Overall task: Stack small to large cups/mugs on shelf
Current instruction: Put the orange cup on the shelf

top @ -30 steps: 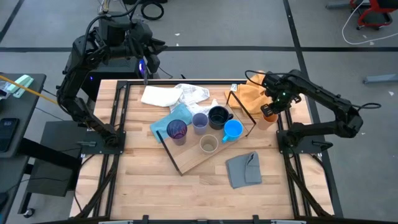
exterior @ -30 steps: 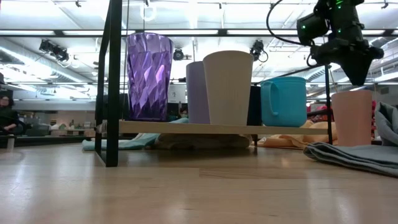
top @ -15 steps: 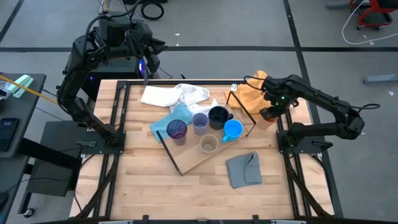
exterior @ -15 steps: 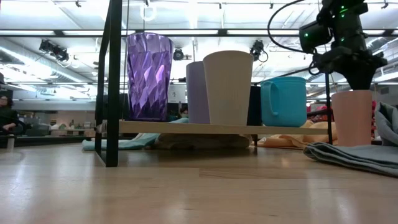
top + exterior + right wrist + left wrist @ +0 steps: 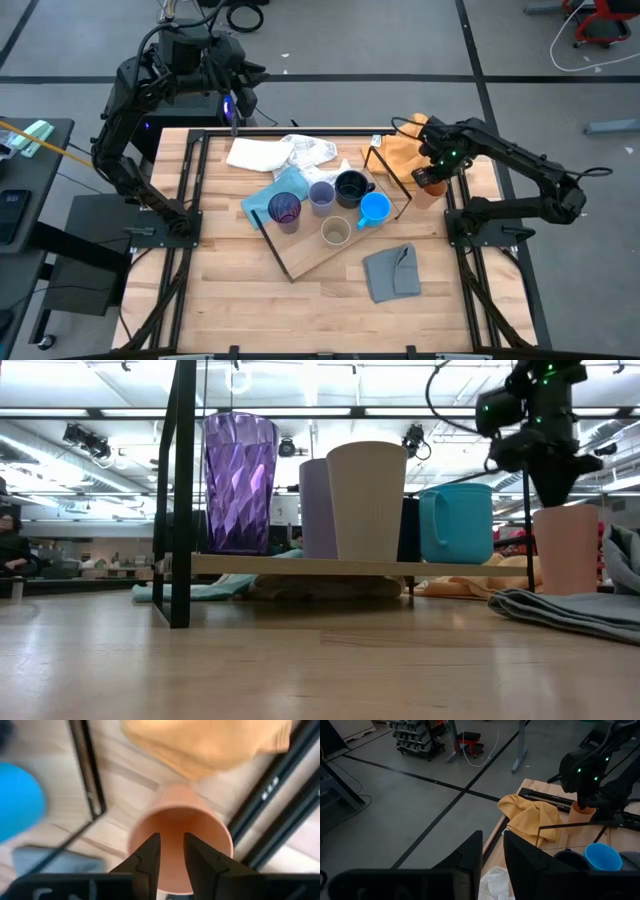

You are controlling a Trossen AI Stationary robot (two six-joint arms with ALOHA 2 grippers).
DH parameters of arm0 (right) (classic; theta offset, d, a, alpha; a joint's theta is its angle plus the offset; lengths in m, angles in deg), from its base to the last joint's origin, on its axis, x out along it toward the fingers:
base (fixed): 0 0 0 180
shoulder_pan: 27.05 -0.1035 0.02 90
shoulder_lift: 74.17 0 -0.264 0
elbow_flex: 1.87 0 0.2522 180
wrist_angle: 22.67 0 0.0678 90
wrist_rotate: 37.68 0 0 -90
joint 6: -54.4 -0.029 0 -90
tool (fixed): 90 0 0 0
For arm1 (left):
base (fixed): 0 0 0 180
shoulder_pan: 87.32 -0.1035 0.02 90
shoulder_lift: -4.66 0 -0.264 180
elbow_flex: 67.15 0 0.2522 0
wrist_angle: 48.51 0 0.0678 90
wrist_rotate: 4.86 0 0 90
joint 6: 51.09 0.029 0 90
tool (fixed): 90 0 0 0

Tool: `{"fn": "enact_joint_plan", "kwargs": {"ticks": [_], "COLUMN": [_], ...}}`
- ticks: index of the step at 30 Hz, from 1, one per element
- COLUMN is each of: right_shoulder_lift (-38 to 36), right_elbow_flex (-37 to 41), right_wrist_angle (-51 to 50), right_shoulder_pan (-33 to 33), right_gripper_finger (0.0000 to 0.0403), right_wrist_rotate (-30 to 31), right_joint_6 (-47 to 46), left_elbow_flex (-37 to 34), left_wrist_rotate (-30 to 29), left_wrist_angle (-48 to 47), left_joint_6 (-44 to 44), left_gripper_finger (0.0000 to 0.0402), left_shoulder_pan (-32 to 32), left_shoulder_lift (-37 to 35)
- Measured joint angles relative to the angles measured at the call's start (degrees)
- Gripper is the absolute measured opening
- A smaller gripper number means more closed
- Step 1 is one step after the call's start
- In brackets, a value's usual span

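My right gripper (image 5: 430, 181) hung just over the orange cup (image 5: 432, 188), fingers narrowly parted above its mouth, gripping nothing; that cup stood on the table right of the shelf (image 5: 305, 255); I judged five done, one left: purple tumbler (image 5: 285, 210), lavender cup (image 5: 321, 195), black mug (image 5: 351, 187), blue mug (image 5: 374, 209), beige cup (image 5: 335, 232) on the board; left gripper (image 5: 492, 857) waited far-left, narrowly parted, empty.

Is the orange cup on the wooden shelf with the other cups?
No, the orange cup stands on the table beside the shelf, under the right gripper.
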Motion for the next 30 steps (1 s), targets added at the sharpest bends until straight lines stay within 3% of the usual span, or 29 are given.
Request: {"fn": "enact_joint_plan", "kwargs": {"ticks": [19, 30], "right_shoulder_lift": [1.36, 4.31], "right_elbow_flex": [-2.05, 0.62], "right_wrist_angle": [-3.19, -3.53], "right_shoulder_pan": [1.89, 5.07], "right_gripper_finger": [0.0118, 0.0115], "right_wrist_rotate": [6.87, 7.43], "right_joint_6": [2.89, 4.22], "left_elbow_flex": [0.00, 0.01], "left_wrist_rotate": [0.01, 0.01], "left_wrist_angle": [0.01, -0.04], "left_joint_6": [0.20, 0.20], "left_gripper_finger": [0.0084, 0.0092], "left_shoulder_pan": [-0.01, 0.01], "left_shoulder_lift": [0.00, 0.00]}}
